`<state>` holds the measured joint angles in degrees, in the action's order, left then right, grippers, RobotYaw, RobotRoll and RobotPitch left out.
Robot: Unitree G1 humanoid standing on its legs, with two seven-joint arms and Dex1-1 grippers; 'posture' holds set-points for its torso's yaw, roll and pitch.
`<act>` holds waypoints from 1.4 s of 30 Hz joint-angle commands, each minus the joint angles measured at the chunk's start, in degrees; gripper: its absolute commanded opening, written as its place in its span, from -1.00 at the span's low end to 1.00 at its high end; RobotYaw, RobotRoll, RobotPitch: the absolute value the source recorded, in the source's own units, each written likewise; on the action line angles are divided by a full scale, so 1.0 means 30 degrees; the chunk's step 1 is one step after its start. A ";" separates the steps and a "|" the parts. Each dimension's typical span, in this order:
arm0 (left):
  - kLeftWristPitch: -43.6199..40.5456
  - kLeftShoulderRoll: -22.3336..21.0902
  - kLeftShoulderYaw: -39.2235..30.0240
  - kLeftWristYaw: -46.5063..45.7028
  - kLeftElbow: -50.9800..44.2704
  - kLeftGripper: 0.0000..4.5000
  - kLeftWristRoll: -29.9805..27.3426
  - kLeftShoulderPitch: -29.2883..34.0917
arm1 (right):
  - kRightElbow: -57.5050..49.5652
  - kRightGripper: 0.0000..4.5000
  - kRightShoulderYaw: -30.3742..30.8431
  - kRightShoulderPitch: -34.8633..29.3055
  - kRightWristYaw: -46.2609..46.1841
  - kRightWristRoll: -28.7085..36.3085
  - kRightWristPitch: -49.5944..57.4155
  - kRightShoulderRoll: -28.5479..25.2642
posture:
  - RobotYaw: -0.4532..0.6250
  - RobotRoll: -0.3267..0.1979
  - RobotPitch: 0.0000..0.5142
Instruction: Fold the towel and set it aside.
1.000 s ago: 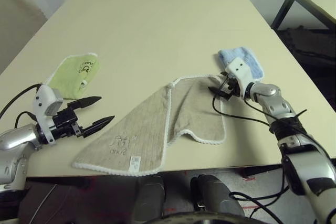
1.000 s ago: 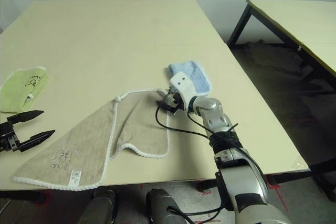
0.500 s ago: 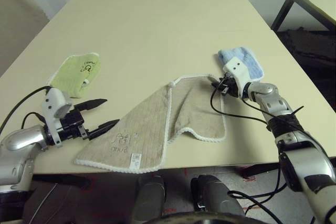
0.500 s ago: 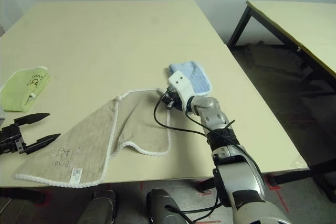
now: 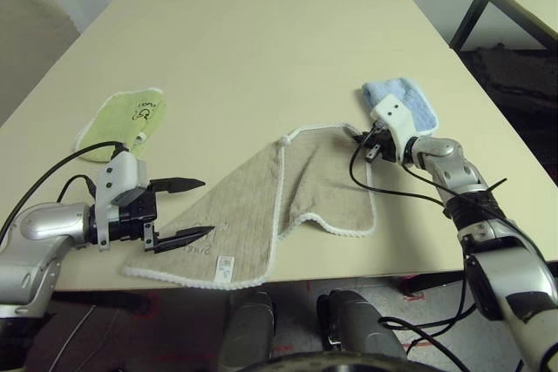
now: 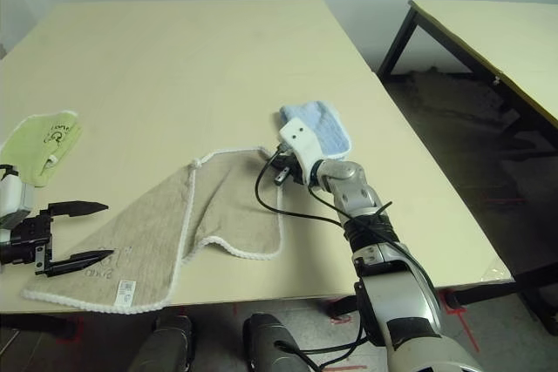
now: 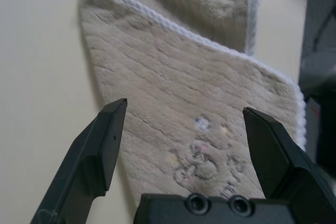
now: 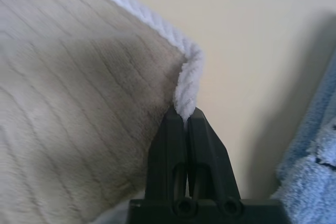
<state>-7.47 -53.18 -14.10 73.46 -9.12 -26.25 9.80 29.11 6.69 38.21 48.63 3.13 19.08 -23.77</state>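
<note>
Far left on the table (image 5: 261,32) lies a folded light-green towel (image 5: 122,124), untouched.

Just right of it, the left gripper (image 5: 193,210) has swung in toward the near left corner of the towel (image 5: 261,206) since a second ago, when it stood off the cloth's edge. It now hangs over that corner with its fingers wide apart; the left wrist view has the embroidered logo (image 7: 202,163) lying between them. Nothing is held there yet.

The towel itself lies spread near the table's front edge, its right portion already doubled over in a loose flap, its white label (image 5: 225,268) at the front hem.

At the towel's far right corner, the right gripper (image 5: 366,147) was open a second ago and is now closed; the right wrist view shows its fingers pinched together on the white stitched edging (image 8: 185,90). Judged from this, one corner is secured and the second grasp is pending before any fold can be drawn.

A folded light-blue towel (image 5: 403,98) sits just beyond the right gripper.

No containers are present.
</note>
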 commanded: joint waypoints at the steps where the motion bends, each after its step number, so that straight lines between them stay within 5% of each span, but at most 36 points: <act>1: 0.0593 -0.0291 0.0333 0.0219 0.0359 1.00 0.0819 0.0192 | -0.3600 -0.98 -0.0955 0.0796 0.1218 0.2595 0.4471 -0.0077 | -0.23 0.25 -0.51; 10: 0.2243 -0.0937 -0.0138 0.0561 0.2948 1.00 0.1732 -0.0032 | -0.8866 -0.98 -0.3229 0.5647 0.1918 0.9362 1.6110 -0.0765 | -0.24 0.25 -0.54; 15: 0.1129 -0.0748 -0.1603 0.1136 0.2681 1.00 -0.0602 -0.0246 | -0.7878 -0.98 -0.6093 1.0003 0.0939 1.2366 1.9363 -0.0098 | -0.22 0.25 -0.56; 18: -0.0287 -0.0532 -0.2384 0.1346 0.1800 1.00 -0.2433 -0.0284 | -0.7045 -0.98 -0.7876 1.1943 -0.0237 1.3509 1.9973 0.0695 | -0.21 0.25 -0.56; 23: -0.0221 -0.0749 -0.2201 0.1167 0.1514 1.00 -0.1815 -0.0196 | -0.4544 -0.98 -1.1941 1.5554 -0.4881 1.4731 1.7808 0.2979 | -0.21 0.25 -0.57; 29: -0.0410 -0.0591 -0.2052 0.0960 0.1178 1.00 -0.1661 -0.0231 | -0.5656 -0.98 -0.7188 1.4057 -0.3791 1.2723 1.6462 0.0938 | -0.21 0.25 -0.58; 33: -0.0384 -0.0552 -0.1950 0.0950 0.1185 1.00 -0.1614 -0.0416 | -0.7371 -0.98 -0.5869 1.3995 -0.0394 1.6840 2.2727 -0.1615 | -0.21 0.25 -0.58; 37: -0.0370 -0.0487 -0.1664 0.0895 0.1268 1.00 -0.1521 -0.0744 | -0.2717 -0.98 -1.0747 1.7809 -0.1771 1.9164 2.4406 0.0020 | -0.22 0.25 -0.59; 40: -0.0311 -0.0370 -0.1360 0.0803 0.1315 1.00 -0.1395 -0.0989 | 0.0569 -0.98 -1.4185 2.0076 -0.7054 1.9064 2.0155 0.1680 | -0.22 0.25 -0.59; 42: -0.0309 -0.0275 -0.1171 0.0729 0.1282 1.00 -0.1356 -0.1144 | 0.1259 -0.98 -1.4546 2.0599 -0.9415 1.7952 1.7584 0.2202 | -0.22 0.25 -0.61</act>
<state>-8.40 -54.22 -18.66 75.78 -5.01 -31.21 6.34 30.41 -35.71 100.58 26.10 59.38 76.70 -17.94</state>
